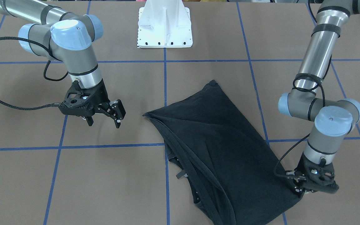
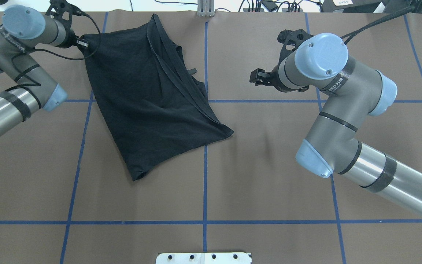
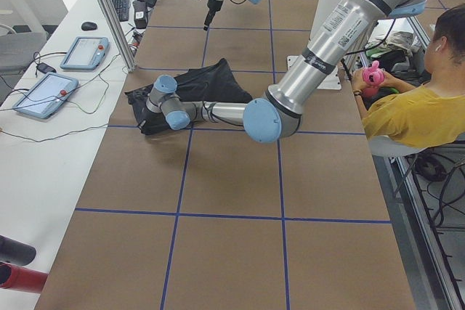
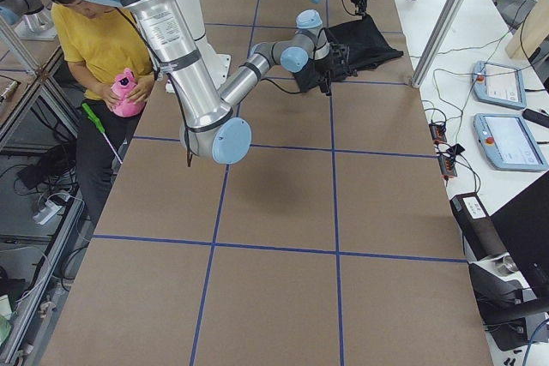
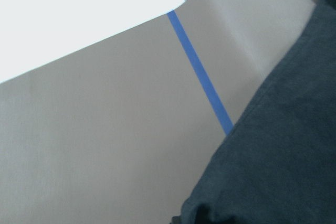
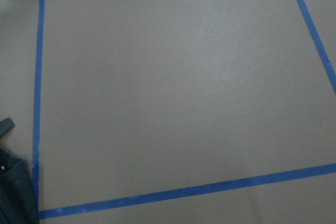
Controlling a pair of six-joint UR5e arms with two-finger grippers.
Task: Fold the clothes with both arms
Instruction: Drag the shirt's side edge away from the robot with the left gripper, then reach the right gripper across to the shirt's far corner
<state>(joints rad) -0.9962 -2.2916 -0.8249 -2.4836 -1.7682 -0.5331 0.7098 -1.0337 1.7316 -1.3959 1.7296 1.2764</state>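
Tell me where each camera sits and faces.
Front-facing: across the table, facing the pedestal; left arm, right arm.
Overhead: behind the robot, looking down; both arms, T-shirt.
Exterior left: table end, left arm nearest.
Exterior right: opposite end, right arm nearest.
Left wrist: T-shirt edge; no arm.
Right wrist: table, tape; no arm.
Shared: all exteriors show the T-shirt.

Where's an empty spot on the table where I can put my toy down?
The brown table is bare between the black T-shirt and the white pedestal base, and across the robot's right half, though the open right gripper hangs there. Crowded: the far left, where the left gripper meets the shirt's corner.
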